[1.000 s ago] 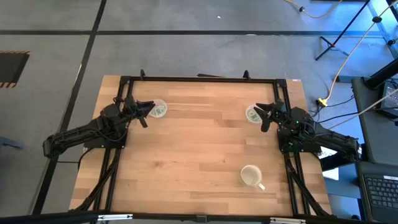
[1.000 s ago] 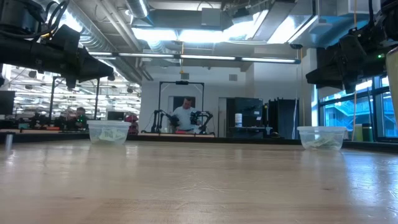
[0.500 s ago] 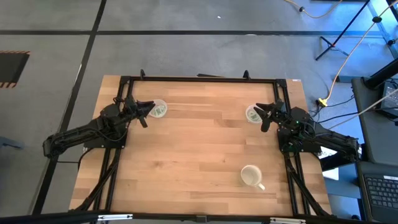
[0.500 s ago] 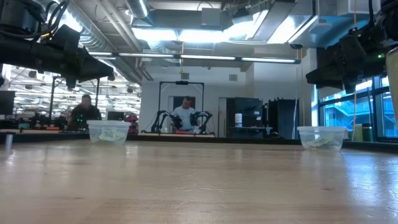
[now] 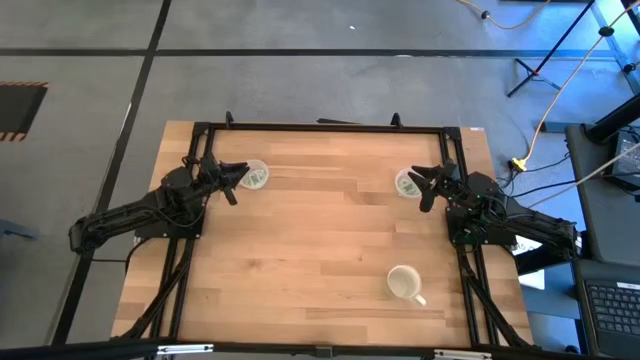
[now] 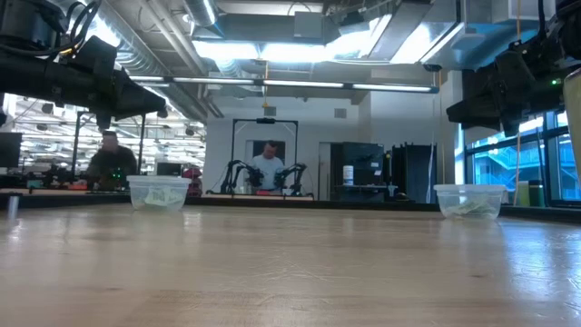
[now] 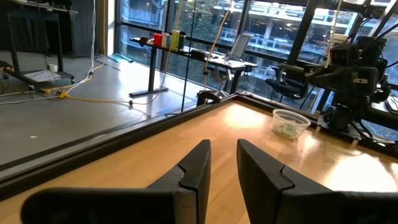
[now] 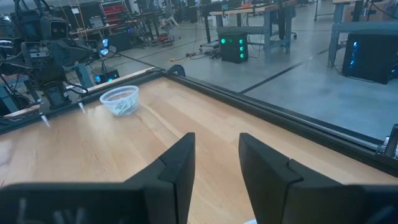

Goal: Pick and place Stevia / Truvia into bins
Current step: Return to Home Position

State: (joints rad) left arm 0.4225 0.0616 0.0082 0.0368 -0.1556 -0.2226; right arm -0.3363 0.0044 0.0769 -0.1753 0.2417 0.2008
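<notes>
Two clear plastic cups stand on the table's far part. The left cup and the right cup each hold white-and-green Stevia packets. No loose packet shows on the wood. My left gripper hovers above the table just left of the left cup, open and empty. My right gripper hovers just right of the right cup, open and empty.
An opaque white mug with a handle stands near the table's near right. A black frame rail runs along the far edge. People move in the room beyond the table.
</notes>
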